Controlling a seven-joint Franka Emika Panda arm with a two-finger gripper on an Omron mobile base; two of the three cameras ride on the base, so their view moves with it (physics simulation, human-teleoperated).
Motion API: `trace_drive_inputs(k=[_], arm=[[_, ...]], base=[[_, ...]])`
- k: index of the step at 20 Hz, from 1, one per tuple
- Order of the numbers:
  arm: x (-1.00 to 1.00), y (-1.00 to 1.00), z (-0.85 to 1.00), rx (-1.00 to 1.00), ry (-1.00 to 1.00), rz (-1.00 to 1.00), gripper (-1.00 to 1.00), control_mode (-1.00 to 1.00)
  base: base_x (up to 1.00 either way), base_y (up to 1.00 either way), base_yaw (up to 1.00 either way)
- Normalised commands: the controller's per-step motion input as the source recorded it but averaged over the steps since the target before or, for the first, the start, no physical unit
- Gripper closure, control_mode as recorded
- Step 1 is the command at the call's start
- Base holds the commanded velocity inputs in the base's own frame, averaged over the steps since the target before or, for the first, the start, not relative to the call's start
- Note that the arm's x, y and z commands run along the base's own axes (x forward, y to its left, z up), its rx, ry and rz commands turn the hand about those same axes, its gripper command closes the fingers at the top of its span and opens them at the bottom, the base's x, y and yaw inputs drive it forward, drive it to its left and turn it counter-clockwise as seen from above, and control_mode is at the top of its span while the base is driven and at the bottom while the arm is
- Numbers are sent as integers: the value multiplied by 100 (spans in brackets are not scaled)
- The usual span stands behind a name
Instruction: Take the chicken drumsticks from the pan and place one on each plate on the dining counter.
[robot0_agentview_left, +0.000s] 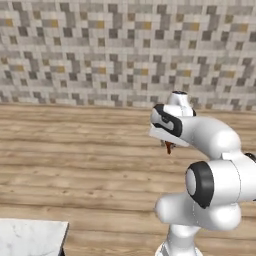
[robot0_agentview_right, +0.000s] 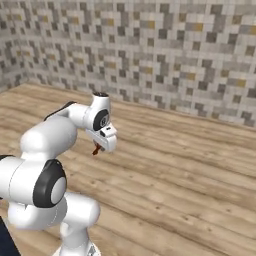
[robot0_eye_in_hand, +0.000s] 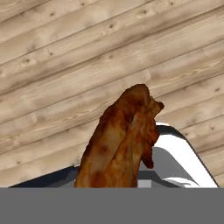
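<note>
One chicken drumstick (robot0_eye_in_hand: 122, 140), orange-brown and club-shaped, fills the middle of the hand view and hangs over the wooden floor. It also shows as a small brown bit under the hand (robot0_agentview_left: 168, 147) (robot0_agentview_right: 96, 149). My gripper (robot0_agentview_left: 168, 144) is shut on it, held out in front of the white arm above the bare floor. The drumstick hides the fingertips. The pan and the plates are out of view.
A wooden plank floor (robot0_agentview_left: 75, 165) stretches ahead to a mosaic-tiled wall (robot0_agentview_left: 100, 50). A corner of a white marble counter (robot0_agentview_left: 30, 237) sits at the lower left of the left base view; I cannot tell which counter it is.
</note>
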Motion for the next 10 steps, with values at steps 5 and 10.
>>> trace_drive_inputs(k=[5, 10], arm=[[0, 0, 0, 0, 0, 0, 100, 100], [0, 0, 0, 0, 0, 0, 100, 100]], base=[[100, 1, 32], [100, 0, 42]])
